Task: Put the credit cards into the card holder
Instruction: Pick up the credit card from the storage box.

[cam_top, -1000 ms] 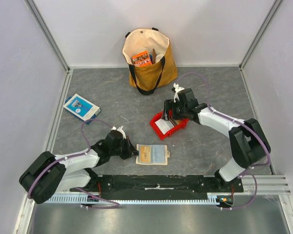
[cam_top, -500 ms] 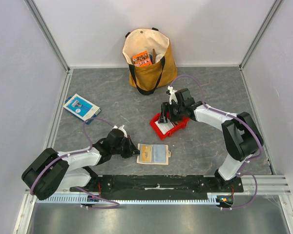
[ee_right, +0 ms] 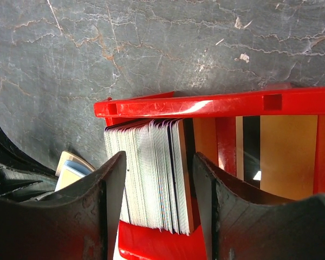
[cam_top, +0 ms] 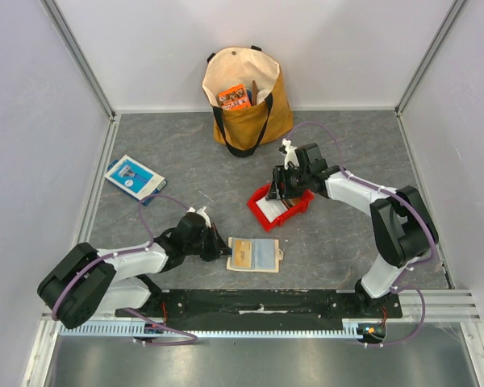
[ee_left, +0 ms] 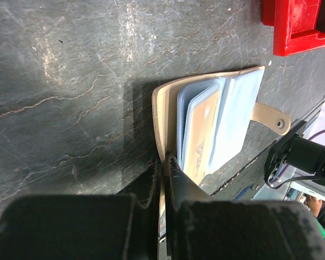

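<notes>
1. Centrally, red tray (ee_right: pixel 206 105) holds credit cards (ee_right: pixel 151 179) on edge; right gripper (ee_right: pixel 158 158) straddles them, jaws apart.
2. Lower centre, card holder (cam_top: pixel 254 255) lies open, left gripper (ee_left: pixel 163 162) clamped on its edge.
3. Tote bag (cam_top: pixel 246 125), top, holds orange packet (cam_top: pixel 235 97).

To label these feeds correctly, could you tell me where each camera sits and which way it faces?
Top external: above and behind the bases, looking down at the table; both arms show.
Left wrist: faces the card holder, pinched by the shut left gripper.
Right wrist: faces down; open right gripper straddles credit cards in the red tray.
Shared: top and left wrist both show holder and tray.
</notes>
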Controlling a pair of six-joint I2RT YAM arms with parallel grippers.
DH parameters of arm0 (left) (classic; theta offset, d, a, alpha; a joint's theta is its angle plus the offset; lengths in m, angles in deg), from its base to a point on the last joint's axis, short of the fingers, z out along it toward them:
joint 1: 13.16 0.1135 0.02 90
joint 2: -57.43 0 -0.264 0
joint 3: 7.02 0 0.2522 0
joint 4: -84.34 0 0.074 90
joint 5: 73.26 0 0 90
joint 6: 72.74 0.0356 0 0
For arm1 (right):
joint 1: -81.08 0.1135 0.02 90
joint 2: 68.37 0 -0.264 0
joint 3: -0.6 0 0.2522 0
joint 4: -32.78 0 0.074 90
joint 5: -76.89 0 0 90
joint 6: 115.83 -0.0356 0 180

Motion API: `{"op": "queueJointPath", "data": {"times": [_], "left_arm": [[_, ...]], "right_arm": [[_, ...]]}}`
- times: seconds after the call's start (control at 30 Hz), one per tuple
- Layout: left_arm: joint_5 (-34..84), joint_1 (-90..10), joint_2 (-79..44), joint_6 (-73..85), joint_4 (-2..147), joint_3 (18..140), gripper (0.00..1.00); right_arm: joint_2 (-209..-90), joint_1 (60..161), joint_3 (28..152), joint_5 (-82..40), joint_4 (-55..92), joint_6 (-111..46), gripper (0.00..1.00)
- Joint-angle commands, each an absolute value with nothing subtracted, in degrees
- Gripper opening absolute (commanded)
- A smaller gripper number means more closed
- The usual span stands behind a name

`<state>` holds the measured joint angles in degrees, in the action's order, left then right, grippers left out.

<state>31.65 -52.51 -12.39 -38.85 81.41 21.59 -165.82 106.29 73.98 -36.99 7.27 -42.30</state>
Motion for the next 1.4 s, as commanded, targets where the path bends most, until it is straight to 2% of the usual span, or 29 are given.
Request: {"op": "queueJointPath", "data": {"times": [0.0, 0.1, 0.13, 0.2, 0.47, 0.67, 1.0, 1.37], "left_arm": [[29.74, -52.53, -14.11, -35.82, 78.14, 21.33, 0.02], [29.83, -52.62, -14.46, -35.74, 78.31, 21.42, 0.02], [29.92, -52.53, -14.55, -35.73, 78.4, 21.42, 0.02], [29.92, -52.62, -14.72, -35.65, 78.4, 21.42, 0.02], [30.1, -52.71, -14.99, -35.73, 78.58, 21.59, 0.02], [30.18, -52.62, -15.16, -35.73, 78.58, 21.68, 0.02], [30.18, -52.71, -15.43, -35.65, 78.66, 21.59, 0.02], [30.54, -52.62, -15.43, -35.65, 78.93, 21.59, 0.02]], "right_arm": [[-163.82, 105.78, 75.53, -38.69, 6.98, -42.09, 0.58], [-164.08, 105.69, 75.62, -39.3, 6.98, -42.0, 0.5], [-164.09, 105.6, 75.62, -38.26, 6.89, -42.09, 0.54], [-164.09, 105.69, 75.62, -36.32, 6.8, -42.0, 0.71], [-167.6, 105.43, 77.03, -38.59, 5.48, -40.68, 0.74], [-166.73, 105.51, 77.21, -43.87, 5.57, -41.03, 0.66], [-163.82, 104.64, 76.86, -44.14, 5.22, -41.91, 0.55], [-164.44, 103.94, 76.86, -43.61, 4.08, -41.65, 0.3]]}}
